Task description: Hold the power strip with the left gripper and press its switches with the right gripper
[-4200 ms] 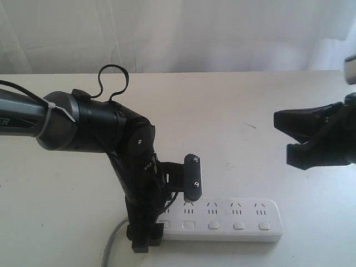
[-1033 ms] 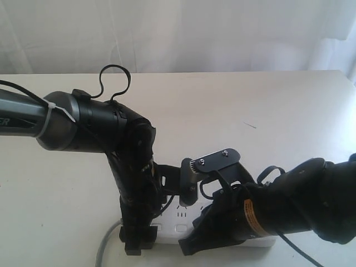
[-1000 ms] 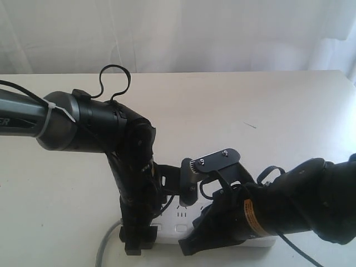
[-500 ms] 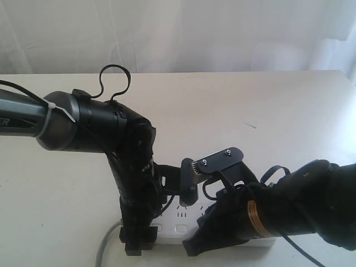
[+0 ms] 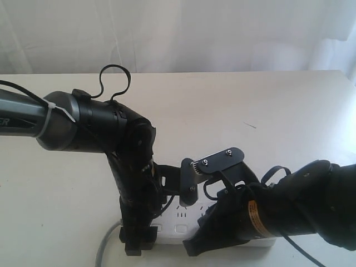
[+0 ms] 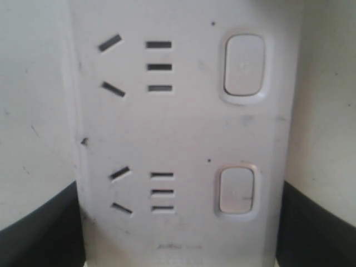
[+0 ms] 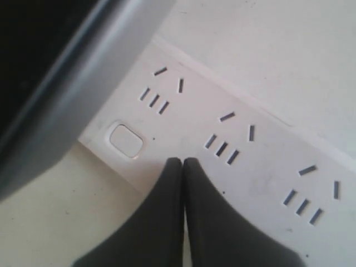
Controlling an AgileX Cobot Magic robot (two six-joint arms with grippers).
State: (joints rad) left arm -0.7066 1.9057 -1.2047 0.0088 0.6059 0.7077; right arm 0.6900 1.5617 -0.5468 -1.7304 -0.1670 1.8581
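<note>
Found the power strip (image 5: 181,219) lying flat on the pale table (image 5: 267,100), at the bottom middle of the exterior view. Looked long, white and smooth, with rounded edges, dark slots in groups and a few tiny dark specks. Counted two switches (image 6: 243,65) in the left wrist view, each a small white rounded square beside its own group of slots, and one more in the right wrist view. Spotted a grey cord (image 5: 105,250) leaving the strip's left end toward the bottom edge. Saw the left gripper (image 5: 166,218) clamped on the strip near that end, with black fingers (image 6: 44,231) against both long sides. Saw the right gripper (image 7: 182,166) squeezed together, its tips down near the strip's front edge, just beside a switch. Could not tell about any switch under those tips. Noticed the big black right arm (image 5: 311,206), with a small orange-yellow label (image 5: 252,217), covering most of the strip's right part in the exterior view. Noticed the left arm (image 5: 94,128) too, with a white cable tie (image 5: 55,108) and a black cable loop (image 5: 114,75), hiding the strip's left end. Made out a white curtain (image 5: 178,33) along the top.
</note>
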